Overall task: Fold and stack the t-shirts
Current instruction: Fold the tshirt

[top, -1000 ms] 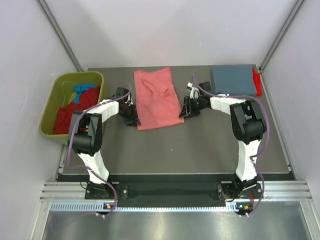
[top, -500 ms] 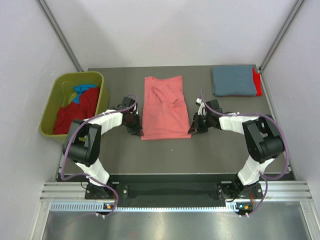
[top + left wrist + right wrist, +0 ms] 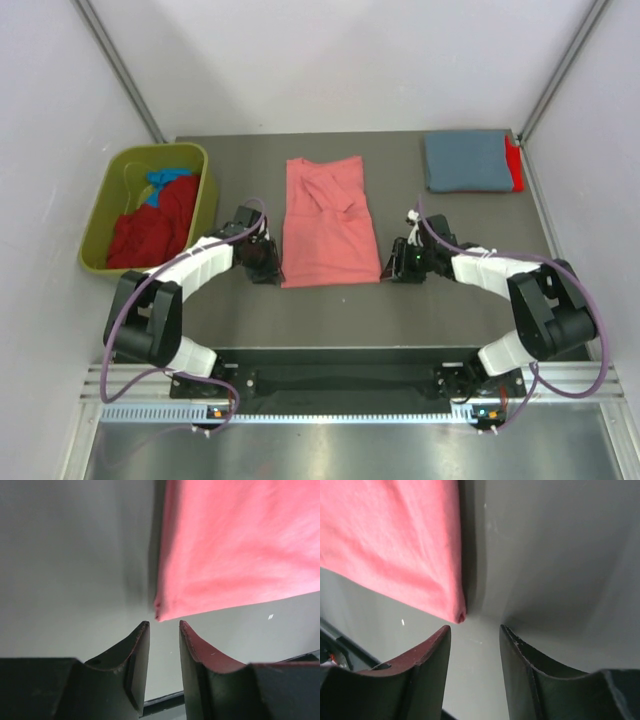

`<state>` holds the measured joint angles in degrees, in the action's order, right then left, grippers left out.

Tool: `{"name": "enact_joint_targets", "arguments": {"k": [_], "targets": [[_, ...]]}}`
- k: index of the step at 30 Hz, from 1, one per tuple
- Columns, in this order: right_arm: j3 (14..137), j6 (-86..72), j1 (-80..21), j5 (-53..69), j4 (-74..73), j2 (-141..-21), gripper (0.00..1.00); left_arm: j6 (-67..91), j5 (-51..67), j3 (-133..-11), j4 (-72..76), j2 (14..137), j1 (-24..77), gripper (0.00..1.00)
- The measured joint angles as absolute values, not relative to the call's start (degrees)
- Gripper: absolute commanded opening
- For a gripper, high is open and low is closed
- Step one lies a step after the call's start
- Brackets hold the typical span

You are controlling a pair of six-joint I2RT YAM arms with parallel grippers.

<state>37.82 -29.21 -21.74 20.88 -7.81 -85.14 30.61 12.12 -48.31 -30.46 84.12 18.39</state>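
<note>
The salmon-pink t-shirt (image 3: 329, 222) lies flat as a long folded strip in the middle of the table. My left gripper (image 3: 272, 269) sits low at its near left corner, open and empty; the wrist view shows that corner (image 3: 159, 611) just beyond my fingertips. My right gripper (image 3: 392, 268) sits at the near right corner (image 3: 459, 616), open and empty. A folded grey-blue t-shirt (image 3: 465, 160) lies on a red one (image 3: 514, 163) at the back right. Red (image 3: 150, 225) and bright blue (image 3: 162, 180) shirts lie in the bin.
The olive-green bin (image 3: 117, 205) stands at the left edge of the table. The grey walls close in on both sides and at the back. The black front rail (image 3: 340, 380) runs between the arm bases.
Both grippers moved toward me along the pink shirt's sides, dragging it nearer and straighter. They have since let go and now sit open at its near corners.
</note>
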Motion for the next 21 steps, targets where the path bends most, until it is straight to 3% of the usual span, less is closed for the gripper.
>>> {"name": "enact_joint_targets", "arguments": {"k": [21], "targets": [[34.87, -33.74, -24.34, 22.24, 0.69, -86.3, 0.37, 33.34, 15.16, -42.94, -26.48, 85.8, 18.37, 0.31]]}}
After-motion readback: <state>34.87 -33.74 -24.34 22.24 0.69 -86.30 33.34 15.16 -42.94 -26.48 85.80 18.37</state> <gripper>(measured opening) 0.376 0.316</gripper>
